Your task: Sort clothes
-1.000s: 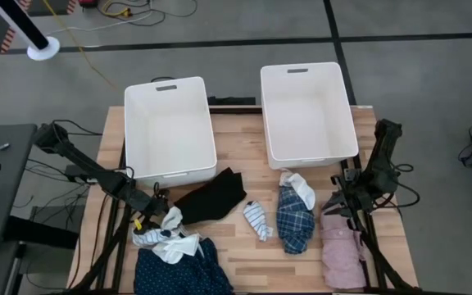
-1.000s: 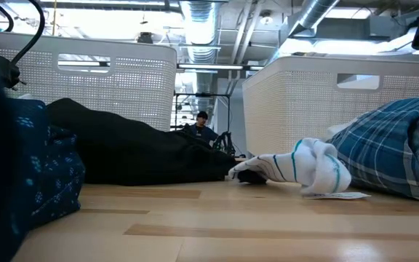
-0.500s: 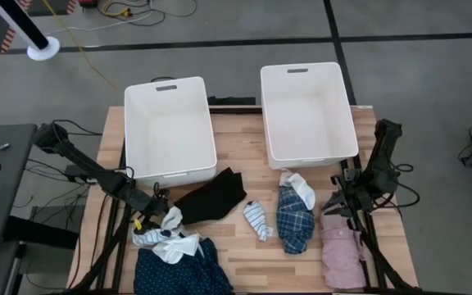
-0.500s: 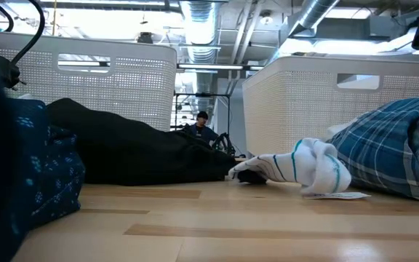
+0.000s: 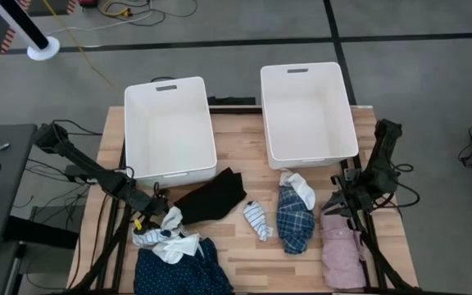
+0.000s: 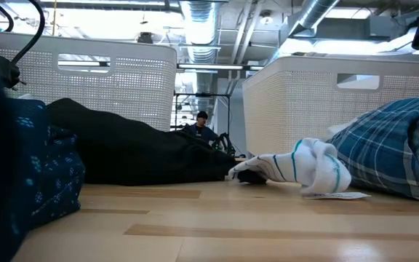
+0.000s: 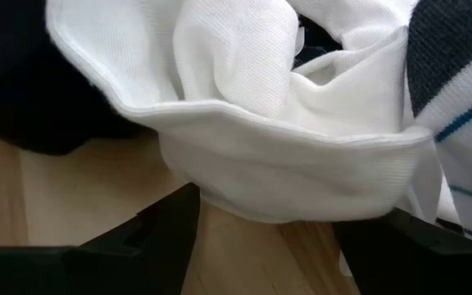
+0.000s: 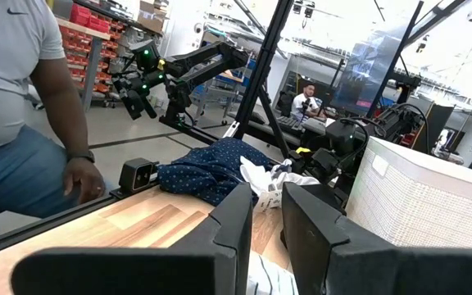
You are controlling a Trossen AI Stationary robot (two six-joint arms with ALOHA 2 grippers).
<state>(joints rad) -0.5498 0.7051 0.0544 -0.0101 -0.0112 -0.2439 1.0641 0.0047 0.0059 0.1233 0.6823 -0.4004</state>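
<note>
Two bins point(image 5: 170, 127) point(image 5: 308, 111) stand side by side at the worktop's point(image 5: 236, 250) back; the clothes point(image 5: 295, 217) lie in a row before them.

- Wooden table point(image 5: 236, 246): pale planks on a dark frame, standing on a grey floor.
- Left bin point(image 5: 169, 127): white plastic, at the far left of the table, slot handle on its far wall.
- Right bin point(image 5: 306, 111): white plastic, far right, set apart from the left bin.
- Yellow cable point(image 5: 88, 53): trailing over the floor beyond the table.
- Person point(image 8: 23, 123): grey shirt, jeans, sitting beside the table's edge.
- Seated person point(image 6: 198, 124): far off in the room, between the bins.
</note>
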